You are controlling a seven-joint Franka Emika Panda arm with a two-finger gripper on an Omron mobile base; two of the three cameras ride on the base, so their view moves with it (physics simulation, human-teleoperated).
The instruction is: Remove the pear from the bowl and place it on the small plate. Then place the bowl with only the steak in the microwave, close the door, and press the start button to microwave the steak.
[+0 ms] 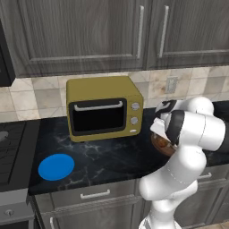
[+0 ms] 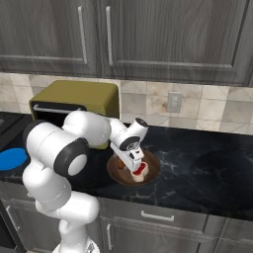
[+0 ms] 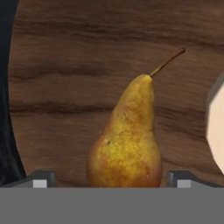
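Rises from the base, bends at a bulky white elbow with a dark joint band, then reaches forward and down. Wrist tipped steeply, claw (image 2: 134, 168) pointing downward (partly hidden behind the forearm in the left base view). Jaws spread wide apart, nothing clamped. Two dark fingertips (image 3: 41, 179) at opposite lower corners of the hand view, well apart from each other.

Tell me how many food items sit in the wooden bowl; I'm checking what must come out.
2: a yellow-brown pear lying between the open fingers, and a red steak beside it in the dark-brown wooden bowl. The arm may hide more.
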